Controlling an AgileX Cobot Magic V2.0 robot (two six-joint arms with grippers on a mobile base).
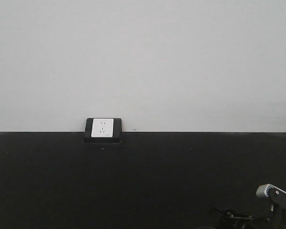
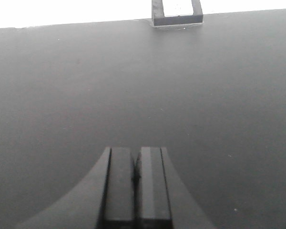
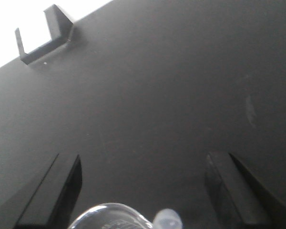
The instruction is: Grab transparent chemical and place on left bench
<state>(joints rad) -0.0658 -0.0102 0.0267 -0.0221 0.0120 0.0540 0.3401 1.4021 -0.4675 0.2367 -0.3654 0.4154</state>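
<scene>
Matte black surface; rounded clear glass vessel inside wide-parted right gripper

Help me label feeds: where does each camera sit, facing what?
Front: on robot, facing white wall and black-framed white socket; grey arm part lower right.
Left wrist: above shut left gripper, looking across matte black bench.
Right wrist: behind open right gripper, clear glass vessel at bottom edge.
Shared: all show the socket.
</scene>
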